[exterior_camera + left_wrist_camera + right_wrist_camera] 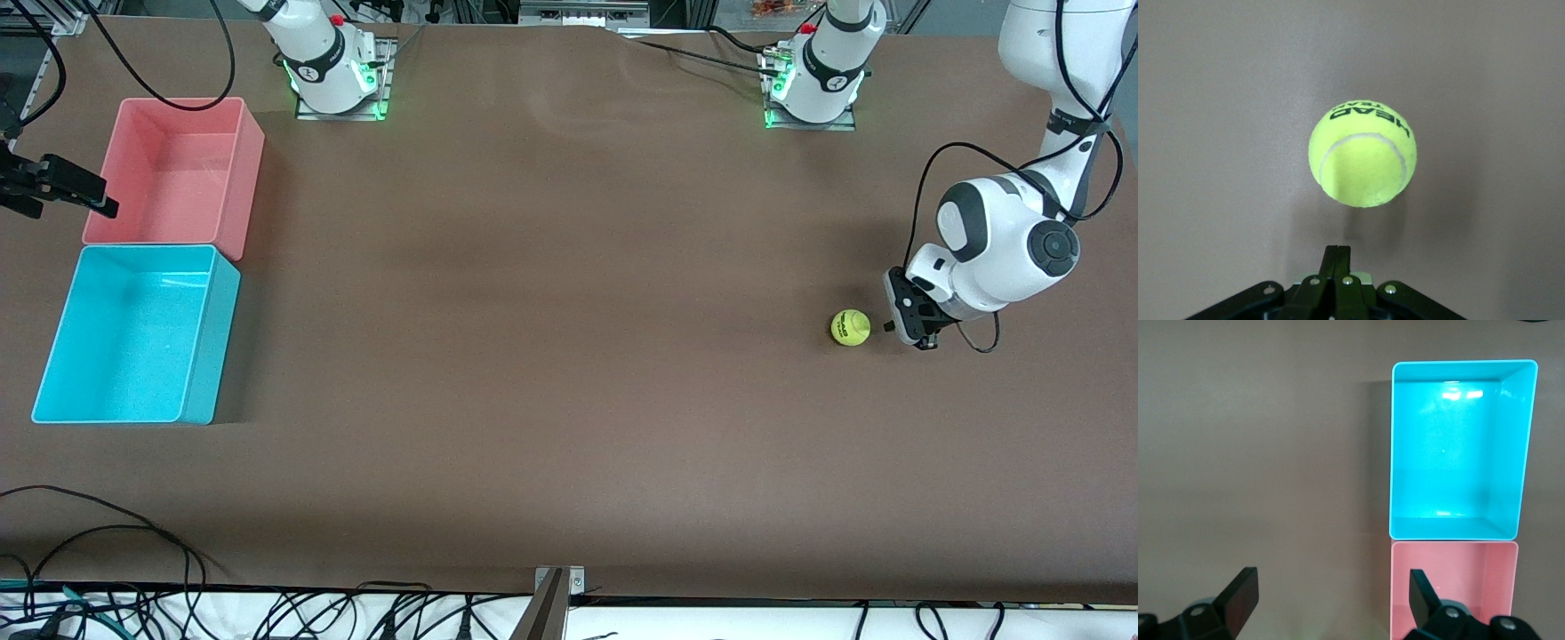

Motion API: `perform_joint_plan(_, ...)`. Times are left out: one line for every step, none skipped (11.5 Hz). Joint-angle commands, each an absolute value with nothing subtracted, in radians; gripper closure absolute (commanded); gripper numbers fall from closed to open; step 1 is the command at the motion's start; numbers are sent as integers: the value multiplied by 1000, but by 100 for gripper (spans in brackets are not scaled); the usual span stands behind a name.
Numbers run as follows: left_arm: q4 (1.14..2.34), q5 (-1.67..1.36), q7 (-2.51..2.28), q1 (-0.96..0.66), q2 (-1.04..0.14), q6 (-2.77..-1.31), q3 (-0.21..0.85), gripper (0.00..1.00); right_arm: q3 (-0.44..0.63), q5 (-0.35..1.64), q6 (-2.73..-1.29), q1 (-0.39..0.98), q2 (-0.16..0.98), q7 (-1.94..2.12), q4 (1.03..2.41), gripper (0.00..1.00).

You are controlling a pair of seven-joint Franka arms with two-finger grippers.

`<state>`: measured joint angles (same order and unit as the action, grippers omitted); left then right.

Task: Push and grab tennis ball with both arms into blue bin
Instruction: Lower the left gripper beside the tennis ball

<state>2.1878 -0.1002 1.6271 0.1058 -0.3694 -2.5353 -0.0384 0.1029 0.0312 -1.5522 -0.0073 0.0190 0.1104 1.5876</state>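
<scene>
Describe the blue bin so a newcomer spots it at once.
At the right arm's end of the brown table two open bins stand side by side, touching. The blue bin is the one nearer the front camera. Its cyan walls set it apart from the pink bin; both look empty.

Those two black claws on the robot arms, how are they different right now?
The left gripper has its fingers pressed shut; the right gripper has its fingers spread wide open. The left gripper sits low beside the tennis ball, not touching it; the right gripper is at the table's other end, at the pink bin, next to the blue bin. Both are black, two-fingered and hold nothing.
</scene>
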Motion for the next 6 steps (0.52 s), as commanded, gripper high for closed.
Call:
perform_joint_plan(2181, -123, 1669, 103, -409, -2592, -40, 100, 101, 49, -1534, -8, 23, 109, 1569, 0)
perform_joint_plan(2181, -123, 1667, 101, -416, -2595, -40, 100, 101, 49, -1534, -8, 23, 109, 1569, 0)
perform_joint_plan(2183, -123, 1667, 97, -417, -2600, -40, 100, 101, 49, -1534, -8, 23, 109, 1569, 0)
perform_joint_plan(2183, -123, 1666, 95, -419, -2603, -40, 100, 103, 49, -1534, -8, 23, 112, 1569, 0)
perform_joint_plan(2183, -124, 1666, 88, -426, -2603, -40, 100, 103, 49, -1534, -8, 23, 118, 1569, 0)
perform_joint_plan(2184, -124, 1663, 80, -436, -2617, -40, 100, 101, 49, -1534, -8, 23, 118, 1569, 0)
